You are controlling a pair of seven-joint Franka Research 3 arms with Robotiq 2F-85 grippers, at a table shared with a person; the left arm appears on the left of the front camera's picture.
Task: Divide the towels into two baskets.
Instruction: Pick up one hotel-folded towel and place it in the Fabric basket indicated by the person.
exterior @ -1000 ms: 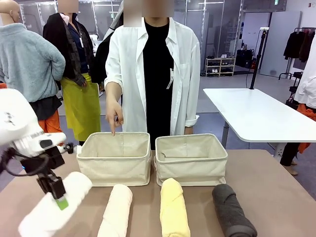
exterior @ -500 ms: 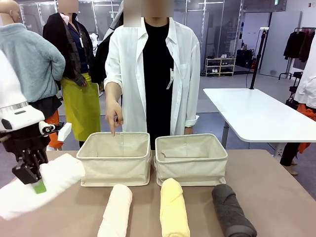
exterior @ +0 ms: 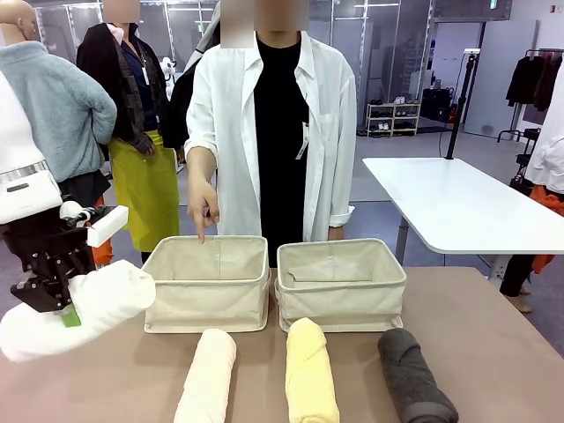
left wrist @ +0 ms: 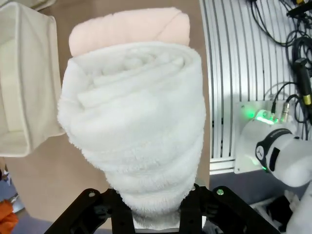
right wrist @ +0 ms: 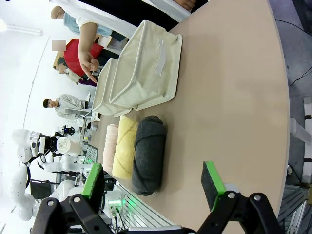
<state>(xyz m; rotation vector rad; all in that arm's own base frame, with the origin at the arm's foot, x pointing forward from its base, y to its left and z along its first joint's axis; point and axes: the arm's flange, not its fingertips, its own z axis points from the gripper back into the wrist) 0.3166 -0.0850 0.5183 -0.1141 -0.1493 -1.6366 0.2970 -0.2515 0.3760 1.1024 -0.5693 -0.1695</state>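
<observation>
White towel [exterior: 88, 310] hangs clamped crosswise in your left jaws, off the worktop [exterior: 493, 326], its long axis slanting toward the left basket [exterior: 207, 304] just to its right, where the person's hand [exterior: 203, 204] points; your right jaws stand apart.

Front view faces across the table [exterior: 493, 352] at the person [exterior: 282, 132]. Left wrist view sits close above the white towel [left wrist: 136, 122]. Right wrist view, rolled sideways, skims the tabletop. All 3 share the cream towel [exterior: 207, 379].
</observation>
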